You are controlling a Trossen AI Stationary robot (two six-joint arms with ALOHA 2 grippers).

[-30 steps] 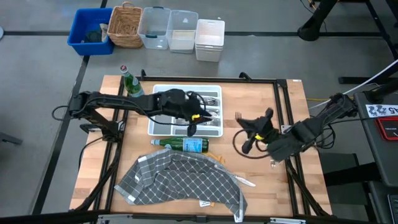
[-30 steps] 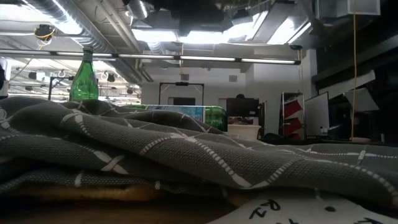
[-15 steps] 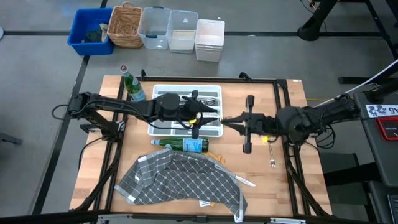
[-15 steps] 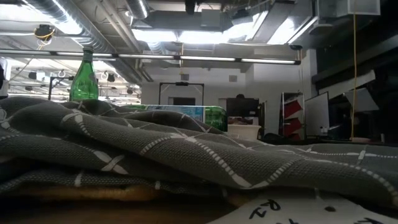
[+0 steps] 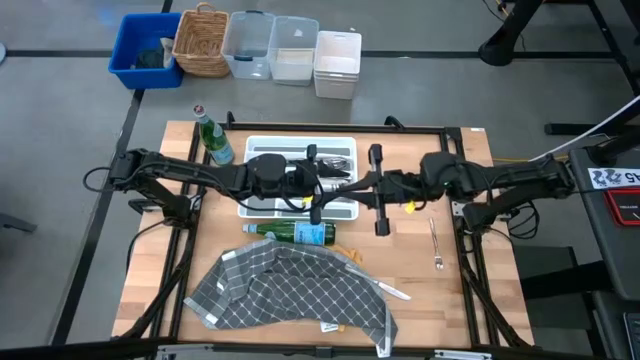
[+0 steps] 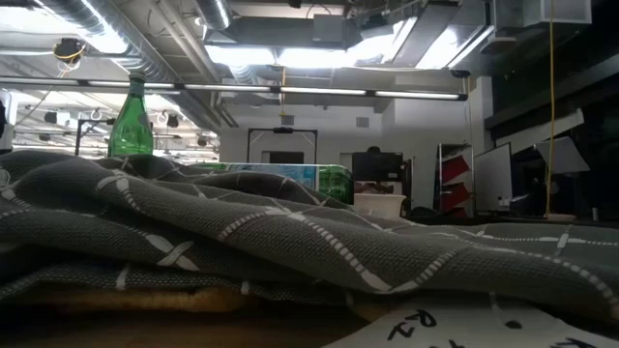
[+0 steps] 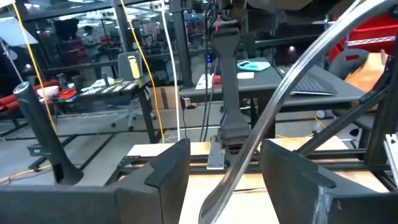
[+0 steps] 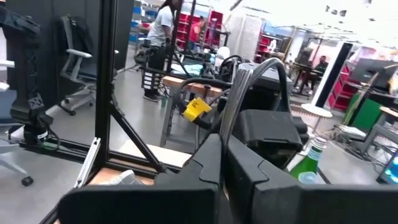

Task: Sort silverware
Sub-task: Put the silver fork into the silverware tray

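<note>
A slim silver piece of silverware (image 5: pixel 346 184) hangs in the air over the right part of the white tray (image 5: pixel 300 141). My right gripper (image 5: pixel 358 186) reaches in level from the table's right and is shut on it. My left gripper (image 5: pixel 334 187) faces it from the left, level and open. The piece (image 7: pixel 261 137) runs between the two open left fingers; whether it touches them I cannot tell. More silverware (image 5: pixel 338 164) lies in the tray. One loose piece (image 5: pixel 435 246) lies on the table at the right, another (image 5: pixel 393 292) by the cloth. My right gripper pinches the silverware piece (image 8: pixel 227 127) between its two shut fingers, coming level from the table's right. The fingers hide which end they have. The piece sticks out ahead of the fingertips toward the left gripper, lifted clear of the table.
A green bottle (image 5: pixel 210 140) stands at the tray's far left corner and a second one (image 5: pixel 295 233) lies in front of the tray. A grey checked cloth (image 5: pixel 290 290) is heaped at the near edge and fills the low view. Bins (image 5: pixel 270 45) stand beyond the far edge.
My right gripper has swung from the table's right side toward the tray, risen and turned level, bringing the silverware piece with it. My left gripper has lifted over the tray and turned to point level at the right gripper.
</note>
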